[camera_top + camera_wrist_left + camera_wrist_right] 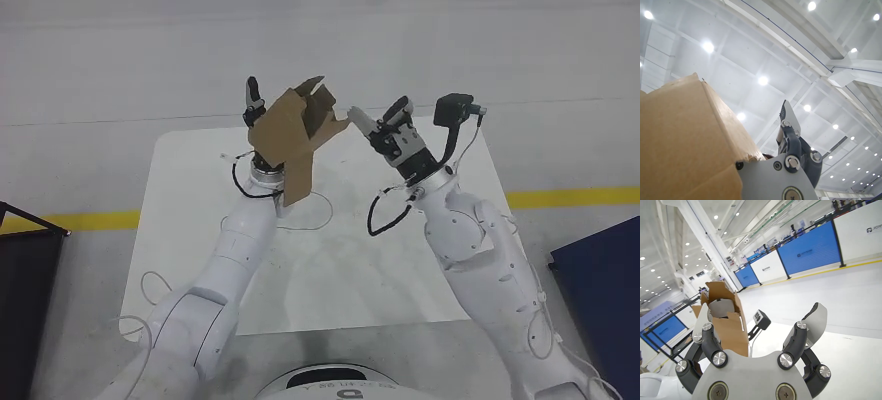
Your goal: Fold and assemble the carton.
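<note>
A brown carton (290, 135), partly folded with flaps loose, is held up in the air above the white table's (330, 270) far side. It sits over my left gripper (268, 110), which is open: its one visible finger (789, 121) stands clear of the carton's wall (687, 132), and the other is hidden by the cardboard. My right gripper (380, 115) is open beside the carton's right flap. In the right wrist view one finger (702, 315) touches the carton (730, 325), and nothing lies between the fingers of that gripper (760, 308).
Thin cables (310, 215) trail on the table under the raised arms. A yellow floor line (90, 220) runs under the table. A dark frame (20, 270) stands at the left and a blue object (600, 290) at the right.
</note>
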You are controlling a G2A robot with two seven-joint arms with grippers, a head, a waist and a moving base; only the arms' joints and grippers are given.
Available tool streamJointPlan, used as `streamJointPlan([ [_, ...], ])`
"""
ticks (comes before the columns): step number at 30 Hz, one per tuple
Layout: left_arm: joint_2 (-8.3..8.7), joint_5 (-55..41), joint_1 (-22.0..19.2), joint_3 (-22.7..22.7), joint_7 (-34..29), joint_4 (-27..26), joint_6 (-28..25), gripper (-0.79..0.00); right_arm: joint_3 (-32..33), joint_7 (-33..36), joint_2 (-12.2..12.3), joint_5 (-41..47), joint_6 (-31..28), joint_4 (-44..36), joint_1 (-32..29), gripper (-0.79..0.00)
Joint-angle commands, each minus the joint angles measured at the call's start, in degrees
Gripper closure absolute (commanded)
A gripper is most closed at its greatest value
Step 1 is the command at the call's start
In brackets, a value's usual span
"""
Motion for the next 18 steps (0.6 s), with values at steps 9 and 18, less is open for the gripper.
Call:
streamJointPlan([
  [9, 0.01, 3.8, 0.2, -0.78, 0.0, -0.46, -1.56, -0.539, -2.04, 6.32, -0.21, -5.17, 1.48, -2.08, 1.34, -0.785],
  [18, -0.1, 6.12, 1.05, -1.23, 0.0, -1.54, -3.04, -0.536, -5.86, 11.94, -1.0, -6.6, 2.28, -1.15, 5.47, -0.785],
])
